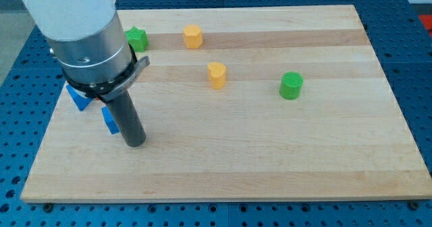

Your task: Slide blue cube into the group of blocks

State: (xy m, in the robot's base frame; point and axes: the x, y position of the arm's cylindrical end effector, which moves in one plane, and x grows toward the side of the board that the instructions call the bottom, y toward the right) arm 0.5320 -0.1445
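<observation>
Single view: high, oblique, looking down across whole wooden board (270, 159); mount probably front.

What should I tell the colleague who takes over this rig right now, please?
My tip rests on the board, just to the view's right of the blue cube, close to it or touching.
A second blue block lies up-left of it, partly hidden under the arm.
The group is close together: that second blue block and red ones, mostly hidden by the arm.
Done: the cube sits close to them, just short.
Left: from behind the cube, on its right, push it left and up.
</observation>
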